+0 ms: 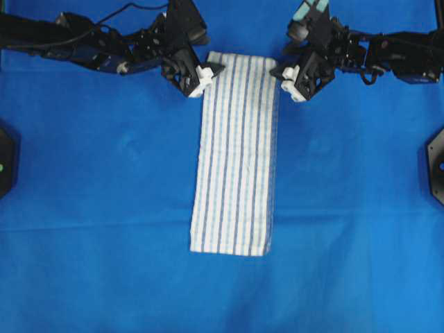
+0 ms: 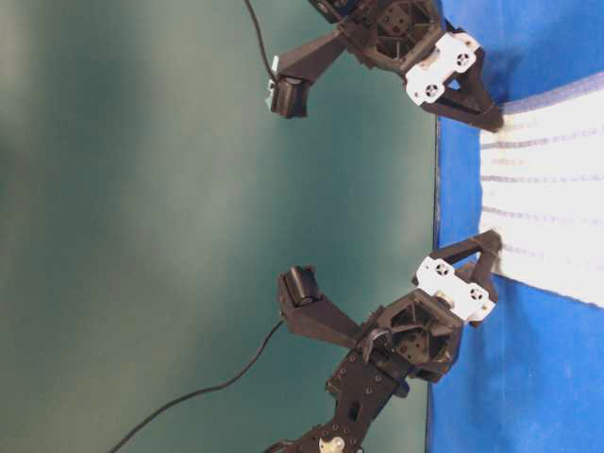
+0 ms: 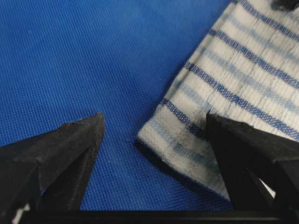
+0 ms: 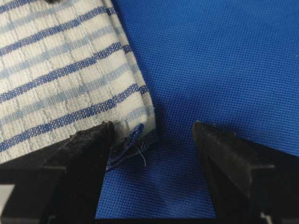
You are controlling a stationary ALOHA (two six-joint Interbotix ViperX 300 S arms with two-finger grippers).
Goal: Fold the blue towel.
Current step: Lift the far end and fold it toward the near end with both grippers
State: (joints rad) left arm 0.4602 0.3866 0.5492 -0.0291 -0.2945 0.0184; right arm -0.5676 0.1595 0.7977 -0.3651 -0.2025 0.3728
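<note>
Left end effector (image 1: pixel 208 75): jaws spread wide, nothing between them but cloth edge and bare covering. Sits at the towel's far left corner, about 11 o'clock in the overhead view. In its wrist view (image 3: pixel 154 140) one black fingertip (image 3: pixel 79 140) stands over plain blue fabric and the other over the striped corner. Whether the tips press on the cloth cannot be told.

Right end effector (image 1: pixel 286 78): jaws likewise spread wide, holding nothing. Sits at the towel's far right corner, about 1 o'clock overhead. In its wrist view (image 4: pixel 152 144) the frayed, slightly curled corner lies between the two tips, nearer the left-hand one.

Arms: both black, reaching inward from the top corners of the overhead view, wrists angled down toward the surface; white fittings show at each wrist. The table-level view shows both end effectors (image 2: pixel 477 260) (image 2: pixel 481 109) low at the towel's short edge.

Blue towel (image 1: pixel 236 159): white with thin dark-blue stripes, lying flat as a long narrow strip running from 12 o'clock toward 6 o'clock, at the centre of the surface.

Surface (image 1: pixel 90 208): covered wholly by a plain solid-blue cloth with a few soft creases. Dark mounts (image 1: pixel 5 159) at the 9 and 3 o'clock edges.

Room: dull green backdrop (image 2: pixel 142 189) behind the arms; black cables (image 2: pixel 189 401) trailing.
</note>
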